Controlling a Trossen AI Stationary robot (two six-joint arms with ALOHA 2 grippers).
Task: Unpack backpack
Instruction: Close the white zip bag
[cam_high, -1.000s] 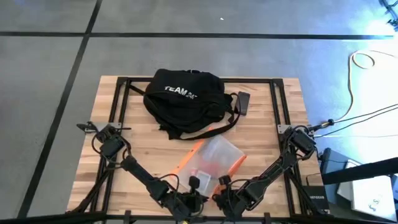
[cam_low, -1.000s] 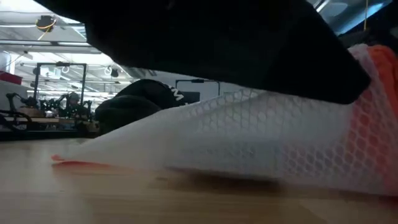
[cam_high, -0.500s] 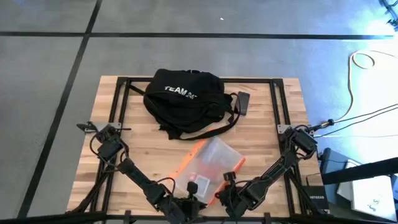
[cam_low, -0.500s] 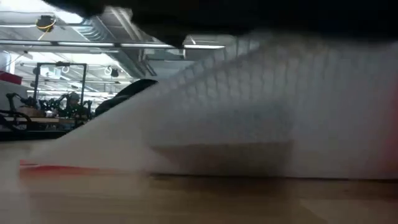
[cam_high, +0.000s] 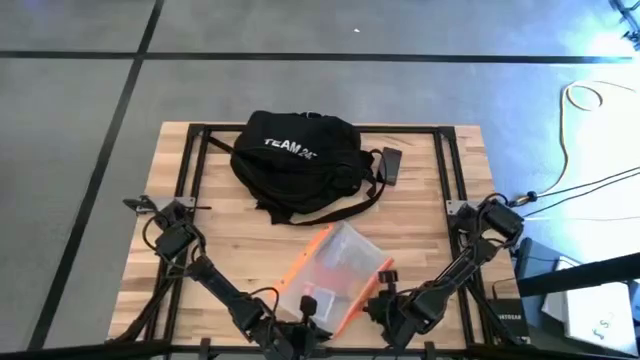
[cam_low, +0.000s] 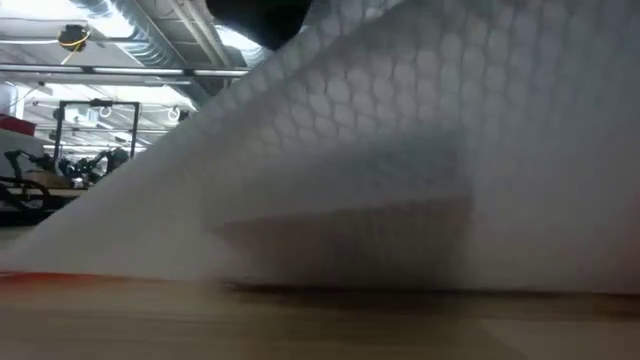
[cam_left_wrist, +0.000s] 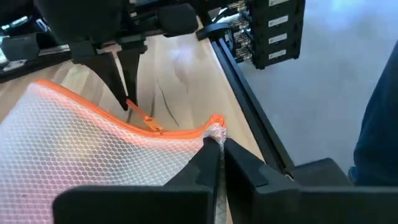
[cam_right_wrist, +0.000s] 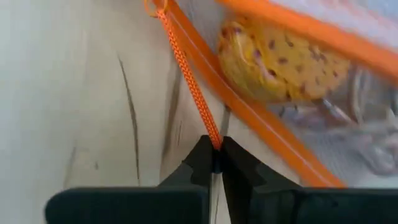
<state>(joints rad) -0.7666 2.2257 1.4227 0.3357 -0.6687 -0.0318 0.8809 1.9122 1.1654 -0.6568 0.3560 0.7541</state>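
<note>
The large black soft fabric backpack (cam_high: 297, 163) with white lettering lies at the far middle of the wooden tabletop (cam_high: 430, 215), well apart from both arms, its straps trailing toward the near side. A small dark flat object (cam_high: 391, 165) lies just beside it on the right.

The translucent mesh pouch with orange zipper trim (cam_high: 335, 275) lies between the backpack and the near edge, outside the backpack. In the low view its mesh wall (cam_low: 430, 160) fills most of the frame, so the pouch stands close to that camera.

Left claw (cam_left_wrist: 216, 151): positioned at the near edge, closed narrowly on the pouch corner beside the end of the orange zipper. This grip appears intended to anchor the pouch so that it cannot slide.

Right claw (cam_right_wrist: 214, 157): positioned at the near edge to the right of the pouch, closed narrowly on the orange braided zipper cord (cam_right_wrist: 186, 78). The cord runs nearly straight from the claw to the zipper, which suggests tension along the zipper line.

Judgement: the two grips oppose each other, one holding the fabric and one drawing the pull; this arrangement suits opening the pouch. A yellowish speckled item (cam_right_wrist: 283, 59) shows through the pouch wall near the zipper. Whether the backpack holds further contents cannot be determined.
</note>
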